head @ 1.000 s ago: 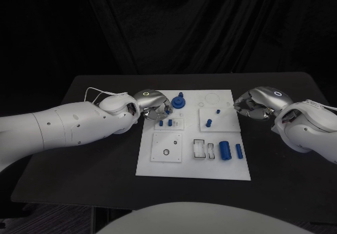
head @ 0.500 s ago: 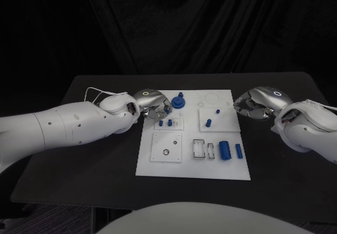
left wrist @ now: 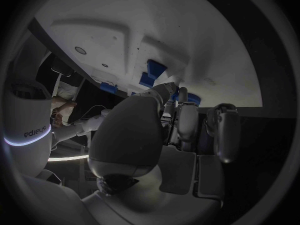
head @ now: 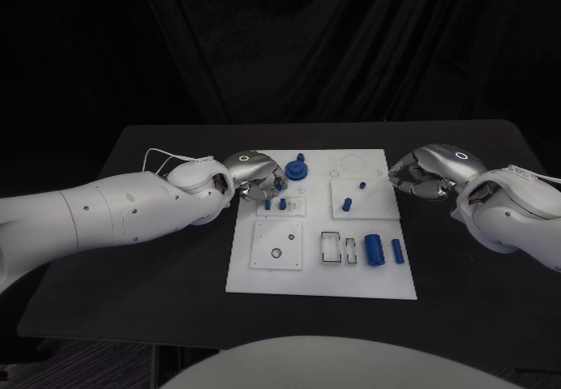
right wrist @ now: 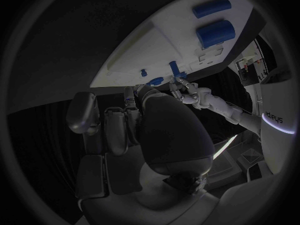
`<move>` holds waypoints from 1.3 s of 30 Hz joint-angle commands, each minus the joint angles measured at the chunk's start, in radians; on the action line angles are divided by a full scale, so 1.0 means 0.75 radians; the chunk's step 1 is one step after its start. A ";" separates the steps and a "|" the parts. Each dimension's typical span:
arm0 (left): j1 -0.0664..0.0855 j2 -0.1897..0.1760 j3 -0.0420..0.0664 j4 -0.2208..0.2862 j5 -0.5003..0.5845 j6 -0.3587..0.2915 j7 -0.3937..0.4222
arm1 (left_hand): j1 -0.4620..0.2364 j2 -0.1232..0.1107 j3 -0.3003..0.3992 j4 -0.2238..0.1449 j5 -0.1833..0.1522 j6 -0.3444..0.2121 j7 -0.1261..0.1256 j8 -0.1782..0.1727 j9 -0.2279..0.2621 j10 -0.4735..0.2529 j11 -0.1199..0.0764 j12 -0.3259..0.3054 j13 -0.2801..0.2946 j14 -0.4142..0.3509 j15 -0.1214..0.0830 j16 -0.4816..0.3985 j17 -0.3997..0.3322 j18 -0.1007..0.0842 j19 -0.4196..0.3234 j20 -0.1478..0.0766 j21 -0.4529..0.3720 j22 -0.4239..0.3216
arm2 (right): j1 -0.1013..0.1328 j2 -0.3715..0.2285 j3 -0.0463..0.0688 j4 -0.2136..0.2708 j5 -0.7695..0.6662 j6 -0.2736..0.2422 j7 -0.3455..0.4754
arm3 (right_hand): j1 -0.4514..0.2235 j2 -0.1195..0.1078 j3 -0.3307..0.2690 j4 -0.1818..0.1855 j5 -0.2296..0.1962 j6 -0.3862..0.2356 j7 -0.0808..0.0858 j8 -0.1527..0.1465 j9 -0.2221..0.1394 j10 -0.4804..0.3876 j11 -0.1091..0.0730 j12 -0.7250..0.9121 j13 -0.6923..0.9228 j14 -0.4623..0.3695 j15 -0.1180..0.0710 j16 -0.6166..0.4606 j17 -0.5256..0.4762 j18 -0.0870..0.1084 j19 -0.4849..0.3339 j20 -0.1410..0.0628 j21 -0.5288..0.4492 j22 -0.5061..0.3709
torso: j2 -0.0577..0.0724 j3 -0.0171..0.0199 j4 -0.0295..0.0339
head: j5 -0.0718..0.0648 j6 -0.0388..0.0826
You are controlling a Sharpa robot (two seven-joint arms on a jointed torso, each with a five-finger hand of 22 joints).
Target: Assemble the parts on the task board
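While both arms reach inward, left hand point(head: 255, 177) curled at task board point(head: 322, 267) corner, seemingly empty, right hand point(head: 423, 174) clenched beside it.

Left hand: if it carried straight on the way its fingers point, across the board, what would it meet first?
Probably the small blue pegs just beyond the left hand, on the task board; the round blue part sits slightly off that line. Depth is unclear.

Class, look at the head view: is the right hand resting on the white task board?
No. The right hand sits off the task board, beside its right edge.
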 commanded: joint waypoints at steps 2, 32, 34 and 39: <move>-0.009 0.000 -0.002 0.005 -0.001 0.018 0.012 | -0.010 -0.006 -0.001 -0.008 -0.008 0.009 0.001 0.003 0.000 -0.004 0.001 -0.004 -0.001 -0.012 -0.002 -0.004 -0.004 0.009 -0.010 0.000 -0.008 0.273 | -0.003 -0.002 0.001 0.001 -0.004 0.008 -0.024 | -0.001 -0.007 0.009 -0.002 0.007 0.001 0.002 -0.002 -0.001 -0.007 -0.002 -0.007 0.122 0.065 0.001 -0.005 0.235 0.004 0.000 0.002 -0.006 0.195 | 0.000 -0.0001 0.0000 | 0.000 0.000; -0.011 -0.015 -0.002 -0.008 -0.001 -0.039 -0.063 | -0.065 -0.046 0.036 -0.004 -0.139 -0.362 -0.129 -0.064 -0.144 -0.179 0.076 -0.155 -0.120 -0.100 0.056 -0.059 -0.118 0.031 -0.092 0.037 -0.106 0.241 | -0.003 -0.002 0.001 0.000 -0.004 0.012 -0.023 | 0.000 -0.008 0.011 -0.003 0.006 -0.002 0.002 -0.004 -0.001 -0.009 -0.002 -0.009 0.120 0.064 0.001 -0.007 0.234 0.004 -0.002 0.002 -0.011 0.193 | 0.000 0.0000 0.0000 | 0.003 0.000; -0.011 -0.018 -0.002 -0.009 -0.001 -0.059 -0.063 | -0.064 -0.045 0.033 -0.005 -0.142 -0.391 -0.142 -0.064 -0.163 -0.182 0.076 -0.157 -0.129 -0.098 0.059 -0.055 -0.115 0.031 -0.090 0.041 -0.105 0.242 | -0.003 -0.002 0.001 0.000 -0.004 0.012 -0.023 | 0.000 -0.008 0.011 -0.003 0.006 -0.002 0.002 -0.004 -0.001 -0.009 -0.002 -0.009 0.120 0.064 0.001 -0.007 0.234 0.004 -0.002 0.002 -0.011 0.193 | 0.000 -0.0002 0.0001 | 0.004 0.000; -0.011 -0.029 -0.002 -0.014 -0.001 -0.144 -0.062 | -0.062 -0.038 0.030 -0.004 -0.147 -0.423 -0.164 -0.064 -0.191 -0.185 0.075 -0.158 -0.142 -0.098 0.057 -0.053 -0.118 0.032 -0.089 0.042 -0.106 0.242 | -0.003 -0.002 0.001 -0.001 -0.004 0.016 -0.023 | -0.001 -0.008 0.012 -0.003 0.006 -0.002 0.002 -0.004 -0.001 -0.008 -0.002 -0.008 0.121 0.064 0.001 -0.007 0.234 0.004 -0.002 0.002 -0.010 0.194 | -0.001 0.0004 0.0000 | 0.006 0.000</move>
